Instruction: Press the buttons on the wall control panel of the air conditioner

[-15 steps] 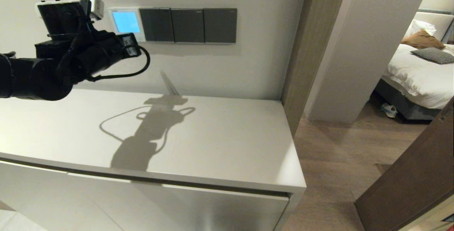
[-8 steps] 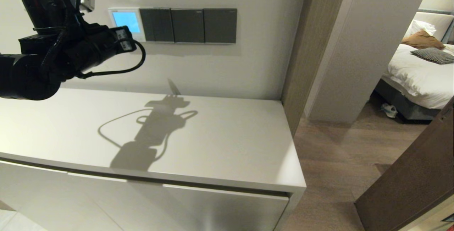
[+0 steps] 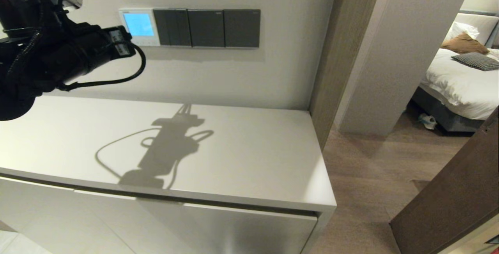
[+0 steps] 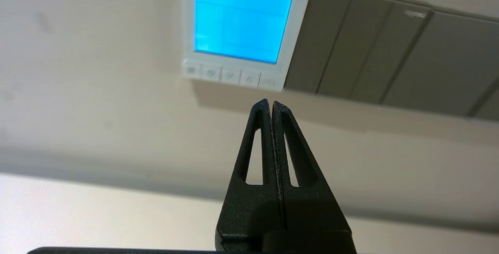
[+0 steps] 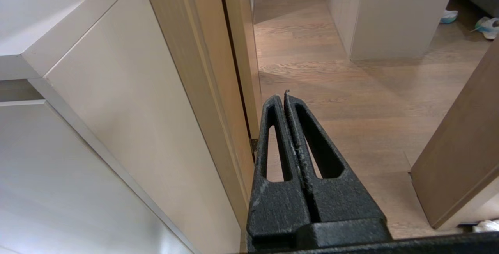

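Note:
The air conditioner's control panel [image 3: 139, 25] is a white wall unit with a lit blue screen. In the left wrist view the panel [image 4: 243, 27] has a row of small buttons [image 4: 234, 76] along its lower edge. My left arm [image 3: 58, 51] is raised at the far left, to the left of the panel. My left gripper [image 4: 271, 103] is shut and empty. Its tips point at the wall just under the button row and stand apart from it. My right gripper [image 5: 281, 98] is shut and empty, parked low beside the cabinet's side, over the wooden floor.
Three dark switch plates [image 3: 206, 27] adjoin the panel on its right. A white cabinet top [image 3: 234, 156] lies below the arm. A wooden door frame [image 3: 335, 51] stands to the right, with a bed [image 3: 460, 82] beyond and a brown door [image 3: 460, 199] near the front.
My left arm has moved left and up, back from the wall. The panel, partly covered before, now shows almost whole.

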Robot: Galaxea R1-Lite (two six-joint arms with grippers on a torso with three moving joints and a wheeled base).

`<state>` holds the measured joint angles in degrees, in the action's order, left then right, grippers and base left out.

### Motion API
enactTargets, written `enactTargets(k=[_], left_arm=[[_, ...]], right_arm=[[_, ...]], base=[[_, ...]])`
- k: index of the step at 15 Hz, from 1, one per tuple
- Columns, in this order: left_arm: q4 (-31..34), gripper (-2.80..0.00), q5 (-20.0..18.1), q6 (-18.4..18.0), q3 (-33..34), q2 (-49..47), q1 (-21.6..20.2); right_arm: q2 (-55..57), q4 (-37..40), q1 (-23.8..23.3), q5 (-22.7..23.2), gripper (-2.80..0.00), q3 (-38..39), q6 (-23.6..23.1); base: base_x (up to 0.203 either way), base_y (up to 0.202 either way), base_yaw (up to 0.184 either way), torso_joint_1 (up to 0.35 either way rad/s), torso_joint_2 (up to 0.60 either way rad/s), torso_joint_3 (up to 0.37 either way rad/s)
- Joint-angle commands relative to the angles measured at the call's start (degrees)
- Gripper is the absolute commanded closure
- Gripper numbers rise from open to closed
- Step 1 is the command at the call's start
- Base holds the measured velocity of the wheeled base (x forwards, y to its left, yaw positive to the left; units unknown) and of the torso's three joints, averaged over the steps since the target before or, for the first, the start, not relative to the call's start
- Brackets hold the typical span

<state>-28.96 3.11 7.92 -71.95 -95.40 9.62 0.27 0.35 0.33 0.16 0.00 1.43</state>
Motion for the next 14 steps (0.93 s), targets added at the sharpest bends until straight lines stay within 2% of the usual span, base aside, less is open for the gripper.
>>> enactTargets(k=[1,7,14], left_arm=[[-0.2,0.0,0.0,-0.7,5.7,7.9,-0.7],[-3.5,0.0,-0.4,-2.6,25.5,26.4,-3.5],[-4.9,0.0,0.0,-4.3,51.5,49.6,-4.0]], right_arm=[[0.1,0.0,0.0,0.0,0.0,0.1,0.0],[0.1,0.0,0.0,0.0,0.0,0.1,0.1],[0.1,0.0,0.0,0.0,0.0,0.1,0.1]], base=[[0.0,0.0,0.0,0.0,0.0,0.0],[0.0,0.0,0.0,0.0,0.0,0.0],[0.0,0.0,0.0,0.0,0.0,0.0]])
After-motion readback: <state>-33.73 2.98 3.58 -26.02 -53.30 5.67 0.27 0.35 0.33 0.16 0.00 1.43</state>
